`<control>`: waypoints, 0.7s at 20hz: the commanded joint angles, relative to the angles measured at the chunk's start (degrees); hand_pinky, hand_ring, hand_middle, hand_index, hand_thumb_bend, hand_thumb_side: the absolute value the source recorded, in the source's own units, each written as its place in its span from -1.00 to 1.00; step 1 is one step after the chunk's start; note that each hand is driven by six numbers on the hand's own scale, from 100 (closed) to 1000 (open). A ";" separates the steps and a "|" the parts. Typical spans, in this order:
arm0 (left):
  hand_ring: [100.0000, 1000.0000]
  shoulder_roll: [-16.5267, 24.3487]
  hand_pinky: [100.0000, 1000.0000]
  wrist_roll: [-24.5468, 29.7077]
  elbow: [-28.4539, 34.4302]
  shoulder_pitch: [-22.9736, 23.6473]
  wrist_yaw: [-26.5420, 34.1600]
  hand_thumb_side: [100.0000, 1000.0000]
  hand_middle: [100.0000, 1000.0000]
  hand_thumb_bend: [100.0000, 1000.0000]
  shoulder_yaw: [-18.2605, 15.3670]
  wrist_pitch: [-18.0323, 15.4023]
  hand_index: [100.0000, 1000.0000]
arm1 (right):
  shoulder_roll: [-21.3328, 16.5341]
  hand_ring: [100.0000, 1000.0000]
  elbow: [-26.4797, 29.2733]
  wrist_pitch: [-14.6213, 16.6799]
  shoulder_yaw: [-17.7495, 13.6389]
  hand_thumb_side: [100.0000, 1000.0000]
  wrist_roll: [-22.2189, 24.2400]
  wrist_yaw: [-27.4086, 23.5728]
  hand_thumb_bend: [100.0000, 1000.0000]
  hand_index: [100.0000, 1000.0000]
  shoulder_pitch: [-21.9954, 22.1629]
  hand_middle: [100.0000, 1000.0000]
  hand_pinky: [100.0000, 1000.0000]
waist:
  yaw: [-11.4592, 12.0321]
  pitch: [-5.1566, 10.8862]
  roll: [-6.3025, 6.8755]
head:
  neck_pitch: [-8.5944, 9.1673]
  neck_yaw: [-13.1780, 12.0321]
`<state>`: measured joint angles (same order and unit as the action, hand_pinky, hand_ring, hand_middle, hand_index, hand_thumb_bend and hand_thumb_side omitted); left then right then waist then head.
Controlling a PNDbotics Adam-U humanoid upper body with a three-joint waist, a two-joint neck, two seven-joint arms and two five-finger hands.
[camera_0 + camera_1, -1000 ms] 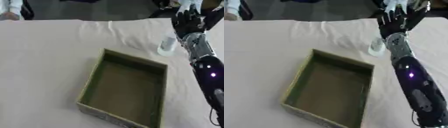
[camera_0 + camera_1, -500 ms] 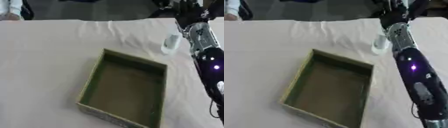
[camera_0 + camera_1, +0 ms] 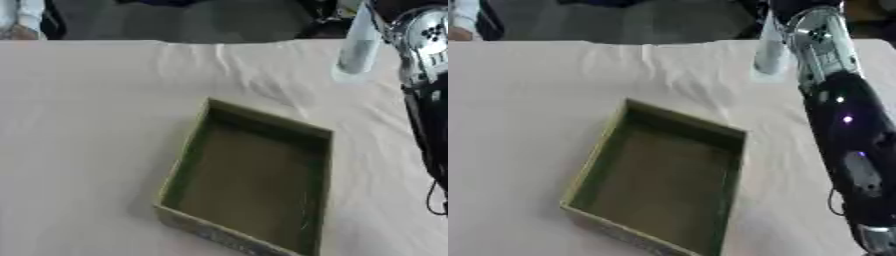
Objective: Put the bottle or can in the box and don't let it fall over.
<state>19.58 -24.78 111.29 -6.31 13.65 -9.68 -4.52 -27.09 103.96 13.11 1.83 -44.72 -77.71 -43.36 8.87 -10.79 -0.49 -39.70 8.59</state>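
White cloth is covering the table (image 3: 96, 125), where an olive box (image 3: 249, 182) is lying open-topped. Beyond its far right corner, a pale bottle (image 3: 357, 45) is being kept upright beside the right arm (image 3: 842, 125); the hand is grasping it and has lifted it.

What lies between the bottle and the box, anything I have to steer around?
Nothing visible. The bottle is held upright in my right hand above the table's far right, and only bare, wrinkled white cloth separates it from the open green box, whose inside looks empty.
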 commanded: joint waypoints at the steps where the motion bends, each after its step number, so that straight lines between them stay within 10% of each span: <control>1: 0.83 1.73 0.84 0.02 0.96 -0.05 -0.04 0.37 0.55 0.01 -0.19 -0.07 0.60 | -2.07 -1.00 6.49 -1.83 0.09 1.00 -1.27 -0.48 -0.41 1.00 -0.75 -1.00 -1.00 | -0.15 1.52 -0.02 | -0.58 -0.43; 14: 0.82 2.26 0.83 -0.09 0.83 0.29 -0.07 0.36 0.56 0.01 -0.29 -0.11 0.60 | -2.02 -1.00 10.63 -9.34 5.04 0.97 8.79 -1.75 -0.57 1.00 1.41 -0.92 -1.00 | -0.88 2.80 -0.54 | -2.37 -1.77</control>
<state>20.13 -24.79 111.28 -5.90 13.65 -9.69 -4.53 -28.00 113.23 4.31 6.68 -37.30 -79.06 -41.19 8.04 -8.92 -1.21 -41.74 7.14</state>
